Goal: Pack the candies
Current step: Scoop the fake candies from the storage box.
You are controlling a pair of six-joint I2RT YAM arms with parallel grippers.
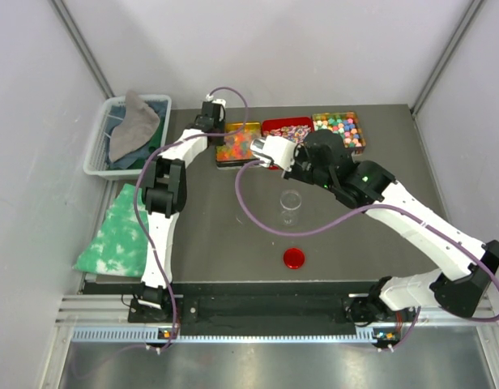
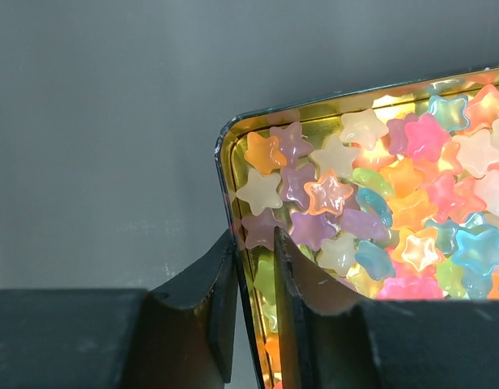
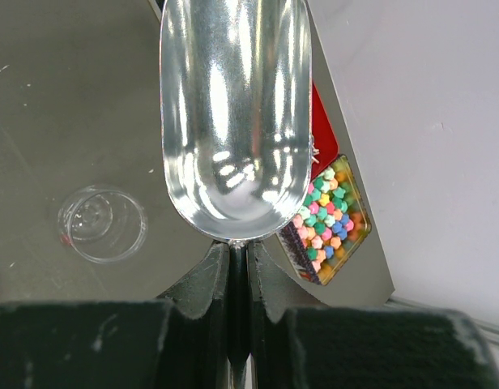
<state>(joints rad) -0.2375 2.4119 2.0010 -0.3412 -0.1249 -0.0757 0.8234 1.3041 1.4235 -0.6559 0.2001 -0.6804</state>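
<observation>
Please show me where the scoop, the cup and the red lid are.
scoop [image 3: 233, 121], right wrist view, inside of its bowl.
cup [image 3: 101, 224], right wrist view, its bare bottom.
red lid [image 1: 294, 258], top external view, its middle.

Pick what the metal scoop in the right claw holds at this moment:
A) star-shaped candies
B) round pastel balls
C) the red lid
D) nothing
D: the scoop, clamped by its handle in the right claw, shows only bare shiny metal across its whole bowl.
</observation>
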